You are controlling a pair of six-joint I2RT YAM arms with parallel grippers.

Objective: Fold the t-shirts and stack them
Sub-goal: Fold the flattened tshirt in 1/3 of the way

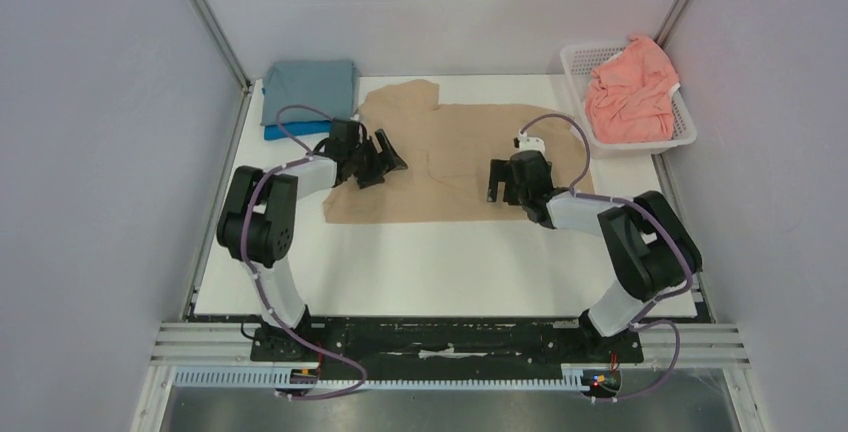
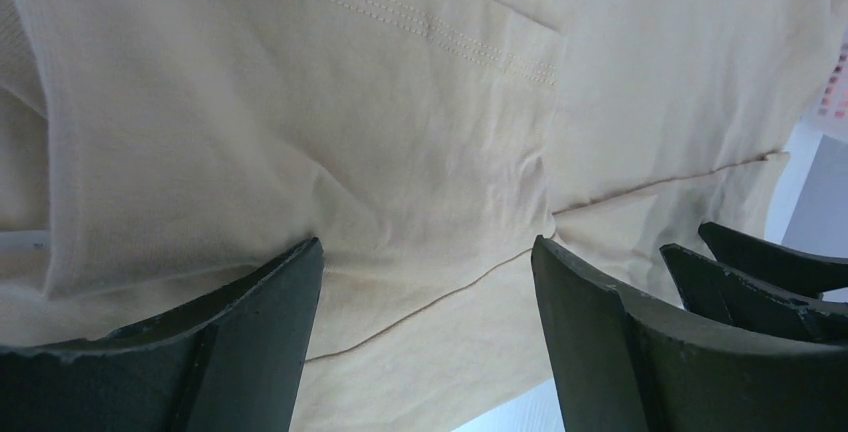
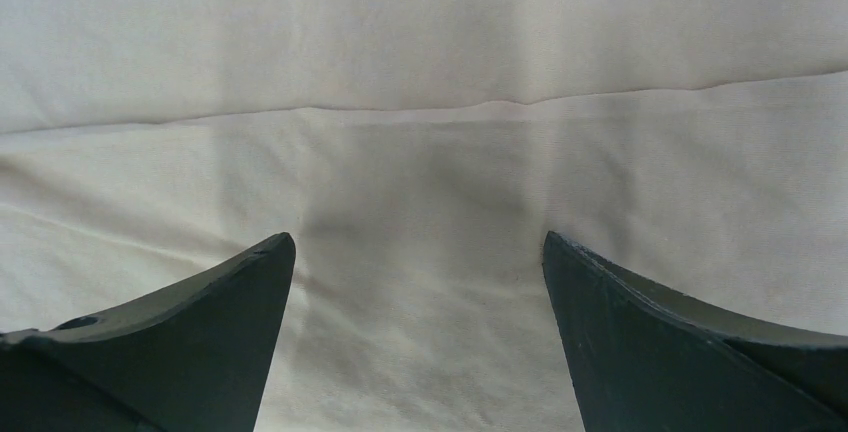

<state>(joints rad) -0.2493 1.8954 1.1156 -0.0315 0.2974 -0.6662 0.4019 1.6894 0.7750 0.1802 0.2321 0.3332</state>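
Right now your tan t-shirt (image 1: 455, 157) lies spread flat over the far half of the white table (image 1: 430, 272). It is soft matte cotton, faintly creased, with a stitched hem. Your left gripper (image 1: 388, 159) is above its left part and your right gripper (image 1: 503, 192) above its right, both with dark wedge-shaped jaws wide apart and holding nothing. At the far left corner, a folded grey-blue t-shirt (image 1: 308, 87) lies on a bright blue t-shirt (image 1: 272, 133). A salmon-pink t-shirt (image 1: 630, 92) sits crumpled in the lattice basket (image 1: 640, 146) at the far right corner.

The grey-blue t-shirt (image 1: 308, 85) hides most of the bright blue t-shirt (image 1: 276, 133).
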